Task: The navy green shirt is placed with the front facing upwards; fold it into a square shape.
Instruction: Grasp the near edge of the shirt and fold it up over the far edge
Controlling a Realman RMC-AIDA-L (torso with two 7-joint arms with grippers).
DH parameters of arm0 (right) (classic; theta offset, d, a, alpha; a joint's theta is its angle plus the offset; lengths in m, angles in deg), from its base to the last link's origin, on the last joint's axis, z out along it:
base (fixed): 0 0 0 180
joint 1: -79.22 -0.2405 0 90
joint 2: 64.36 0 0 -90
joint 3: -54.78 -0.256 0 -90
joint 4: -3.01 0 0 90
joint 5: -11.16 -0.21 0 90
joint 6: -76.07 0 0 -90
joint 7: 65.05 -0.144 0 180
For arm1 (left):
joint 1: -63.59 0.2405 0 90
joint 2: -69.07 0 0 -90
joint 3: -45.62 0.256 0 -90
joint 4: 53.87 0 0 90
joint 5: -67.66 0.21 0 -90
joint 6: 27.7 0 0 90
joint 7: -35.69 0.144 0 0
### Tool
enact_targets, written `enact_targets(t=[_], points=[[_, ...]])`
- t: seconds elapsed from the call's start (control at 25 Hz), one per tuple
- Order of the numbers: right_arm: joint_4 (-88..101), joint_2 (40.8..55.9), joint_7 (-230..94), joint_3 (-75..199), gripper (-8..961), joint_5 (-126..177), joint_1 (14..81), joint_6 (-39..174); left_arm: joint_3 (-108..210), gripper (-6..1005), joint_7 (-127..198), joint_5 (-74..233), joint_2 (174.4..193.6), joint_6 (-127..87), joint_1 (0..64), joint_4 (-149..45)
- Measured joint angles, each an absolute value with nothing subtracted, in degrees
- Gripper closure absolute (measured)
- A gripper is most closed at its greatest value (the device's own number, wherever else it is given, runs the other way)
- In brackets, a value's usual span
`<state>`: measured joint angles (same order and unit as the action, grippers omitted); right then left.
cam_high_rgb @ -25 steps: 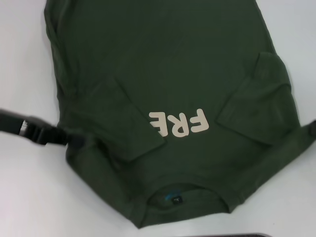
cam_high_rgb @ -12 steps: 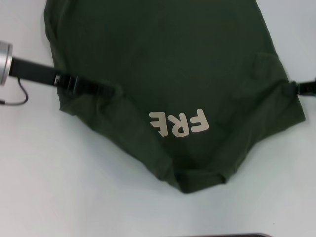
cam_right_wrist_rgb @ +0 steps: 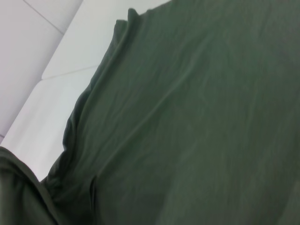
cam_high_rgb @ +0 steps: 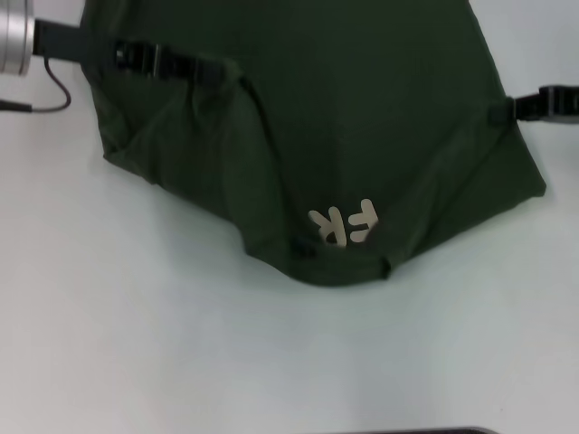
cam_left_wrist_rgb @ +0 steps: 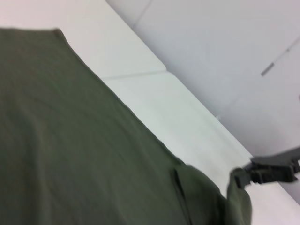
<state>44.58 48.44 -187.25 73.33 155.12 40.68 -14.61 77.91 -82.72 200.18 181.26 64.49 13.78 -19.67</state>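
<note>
The navy green shirt (cam_high_rgb: 362,117) lies on the white table (cam_high_rgb: 136,344), its near part lifted and doubled over toward the far side. Cream letters (cam_high_rgb: 344,221) show partly at the fold's near edge. My left gripper (cam_high_rgb: 217,70) is shut on the shirt's left edge at the upper left of the head view. At the right edge, my right gripper (cam_high_rgb: 499,112) is shut on the shirt's right side. The left wrist view shows the shirt (cam_left_wrist_rgb: 70,140) and, farther off, the right gripper (cam_left_wrist_rgb: 243,177) pinching cloth. Shirt fabric (cam_right_wrist_rgb: 197,117) fills most of the right wrist view.
A silver wrist cuff (cam_high_rgb: 14,36) and a thin black cable (cam_high_rgb: 54,86) belong to the left arm at the upper left. White table surface lies in front of the shirt. A dark edge (cam_high_rgb: 425,431) shows at the bottom of the head view.
Both grippers have carried the shirt's collar end away from me, over the body. The collar and sleeves are now hidden under the fold, and the lettering is partly covered.
</note>
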Motion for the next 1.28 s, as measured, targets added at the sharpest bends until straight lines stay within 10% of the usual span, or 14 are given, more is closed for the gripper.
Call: enact_targets(t=[1.28], points=[[42.5, 48.30, -189.8, 79.4, 917, 148.9, 35.9, 5.3, 77.8, 917, -82.2, 192.7, 181.75, 38.7, 13.8, -23.9]])
